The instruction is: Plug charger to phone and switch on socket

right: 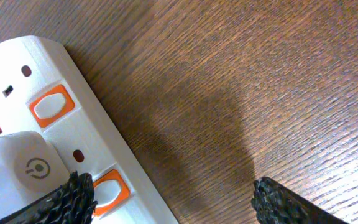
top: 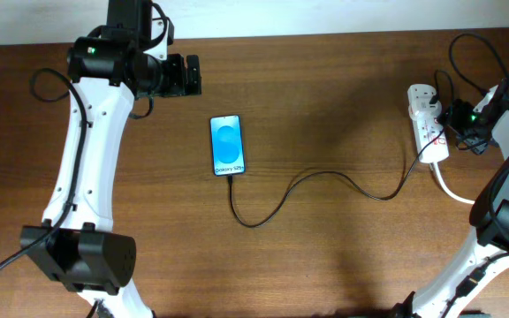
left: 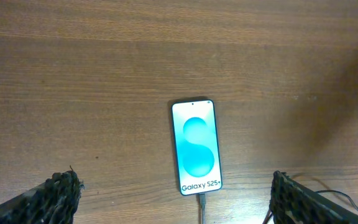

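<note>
The thin black charger cable (top: 325, 175) meets the slim blue-screened phone (top: 228, 146) at six o'clock, so the right gripper (right: 173, 196) hovers over the white power strip (top: 433, 137), apparently for its switch; it and the left gripper (left: 176, 190) gape wide, empty.

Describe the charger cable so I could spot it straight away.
Start at the brown wooden table, then find the phone with the blue screen near its middle. From its bottom end the charger snakes right toward the white socket. Unlike the socket's thick white cord, it is thin and black.

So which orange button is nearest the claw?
The lower orange button, next to a finger of the right claw. The other button sits farther up the socket.
</note>
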`<state>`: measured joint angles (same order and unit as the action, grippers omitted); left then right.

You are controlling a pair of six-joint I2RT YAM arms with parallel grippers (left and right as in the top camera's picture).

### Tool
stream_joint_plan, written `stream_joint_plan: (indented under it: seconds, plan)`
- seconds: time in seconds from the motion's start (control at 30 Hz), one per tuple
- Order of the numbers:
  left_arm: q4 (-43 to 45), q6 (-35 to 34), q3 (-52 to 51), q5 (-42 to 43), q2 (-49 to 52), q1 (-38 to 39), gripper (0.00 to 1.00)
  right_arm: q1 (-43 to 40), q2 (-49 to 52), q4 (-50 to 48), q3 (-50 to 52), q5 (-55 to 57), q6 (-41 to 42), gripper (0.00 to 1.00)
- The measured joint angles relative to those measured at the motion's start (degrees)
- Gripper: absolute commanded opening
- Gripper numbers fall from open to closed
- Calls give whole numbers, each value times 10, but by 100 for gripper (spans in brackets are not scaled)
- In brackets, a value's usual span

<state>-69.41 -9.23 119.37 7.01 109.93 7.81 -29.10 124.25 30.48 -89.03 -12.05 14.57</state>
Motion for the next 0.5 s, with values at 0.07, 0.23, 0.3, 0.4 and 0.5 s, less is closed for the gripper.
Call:
stream_joint_plan:
  seconds: [0.07,0.23,0.3,0.4,0.5]
  plan:
    - [0,0,0,0,0,0,100,-1,0,5,0,0,1,84]
    - [0,0,0,0,0,0,100,10,0,14,-5,27,2,84]
    - [0,0,0,0,0,0,100,12,0,19,-8,33,3,84]
    - [0,0,0,0,0,0,99,14,0,34,-10,33,-3,84]
    - [0,0,0,0,0,0,99,14,0,34,-10,35,-3,85]
